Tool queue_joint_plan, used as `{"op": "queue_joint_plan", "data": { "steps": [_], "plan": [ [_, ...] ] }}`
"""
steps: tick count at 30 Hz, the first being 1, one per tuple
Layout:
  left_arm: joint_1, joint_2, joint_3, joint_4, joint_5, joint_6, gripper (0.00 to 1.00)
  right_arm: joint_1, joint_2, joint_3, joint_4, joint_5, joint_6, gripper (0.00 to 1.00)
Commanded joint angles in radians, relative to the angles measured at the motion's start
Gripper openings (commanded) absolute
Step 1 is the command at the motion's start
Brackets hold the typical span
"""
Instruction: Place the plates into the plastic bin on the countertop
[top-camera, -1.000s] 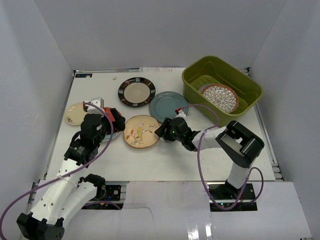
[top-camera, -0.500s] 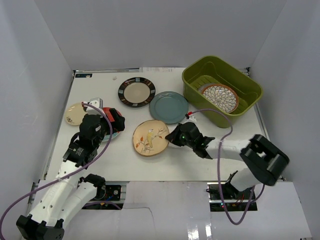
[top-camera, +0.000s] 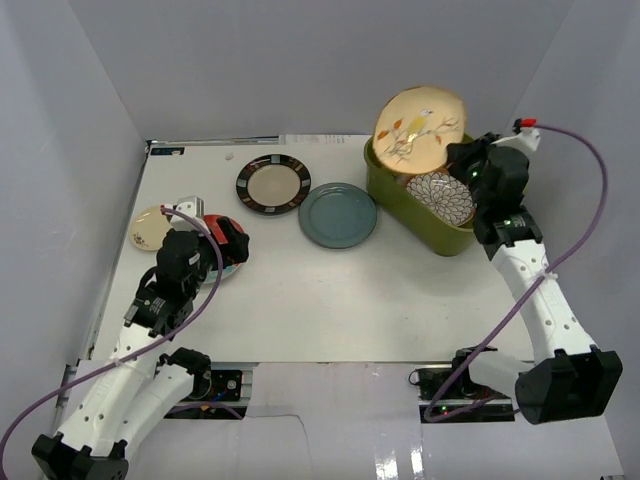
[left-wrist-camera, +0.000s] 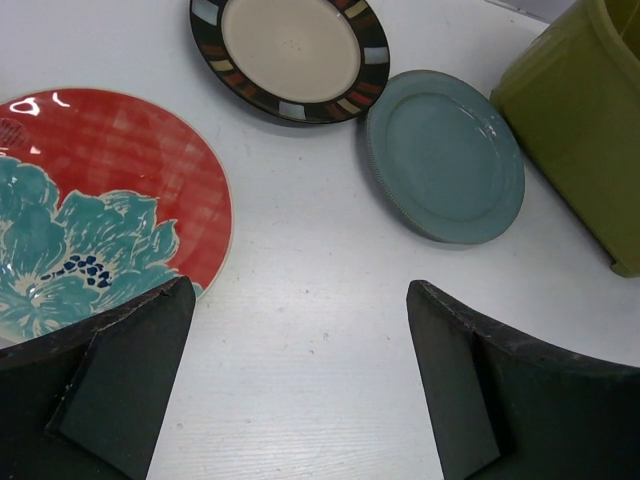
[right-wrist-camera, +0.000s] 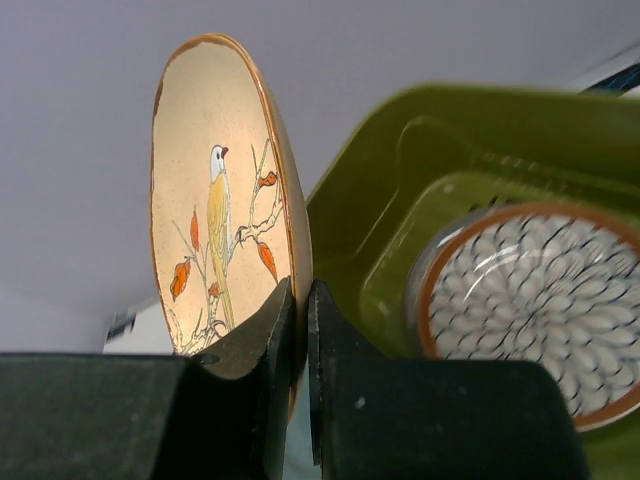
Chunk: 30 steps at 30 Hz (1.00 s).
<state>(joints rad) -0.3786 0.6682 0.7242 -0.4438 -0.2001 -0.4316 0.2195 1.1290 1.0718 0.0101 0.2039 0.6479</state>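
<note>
Pinches, with the right gripper (right-wrist-camera: 300, 300), the lower rim of a tan round ceramic plate painted with a bird (right-wrist-camera: 225, 200), jaws closed tight on both faces. Holds that plate on edge in the air above the left end of the olive-green rectangular plastic bin (top-camera: 398, 192), apart from its walls. Shows a brown-and-white petal-patterned round plate (top-camera: 440, 197) lying in the bin's bottom.

Looks like the carry-and-drop step for a second plate. Calls next for lowering and tipping the bird plate in beside or onto the petal one, then releasing gently.

Has the left gripper (left-wrist-camera: 300, 340) spread wide and empty, high over the white matte countertop (top-camera: 330, 300) beside a red-and-teal floral round plate (left-wrist-camera: 100, 200). Leaves a plain teal round plate (top-camera: 338, 214), a cream round plate with a black striped rim (top-camera: 273, 184) and a small cream round plate (top-camera: 150, 228) on the counter.
</note>
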Motion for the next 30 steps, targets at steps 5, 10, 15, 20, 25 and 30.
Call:
{"op": "queue_joint_plan", "data": {
  "steps": [5,10,15,20,25,30],
  "plan": [
    [0.006,0.019,0.021,-0.019,-0.005,-0.032,0.98,-0.186,0.149,0.112,0.047,0.006,-0.024,0.08],
    [0.006,0.057,0.023,-0.032,0.022,-0.062,0.98,-0.27,0.264,0.12,0.047,-0.067,0.001,0.08],
    [0.006,0.091,0.029,-0.062,0.001,-0.117,0.98,-0.278,0.311,0.09,0.05,-0.081,0.002,0.08],
    [0.004,0.097,-0.012,-0.091,-0.021,-0.251,0.98,-0.279,0.351,0.048,0.047,-0.092,0.004,0.09],
    [0.007,0.07,-0.114,-0.092,-0.113,-0.432,0.98,-0.279,0.37,0.028,0.016,-0.1,0.012,0.43],
    [0.017,0.024,-0.202,-0.087,-0.238,-0.568,0.91,-0.279,0.318,0.031,-0.009,-0.132,-0.002,0.94]
  ]
}}
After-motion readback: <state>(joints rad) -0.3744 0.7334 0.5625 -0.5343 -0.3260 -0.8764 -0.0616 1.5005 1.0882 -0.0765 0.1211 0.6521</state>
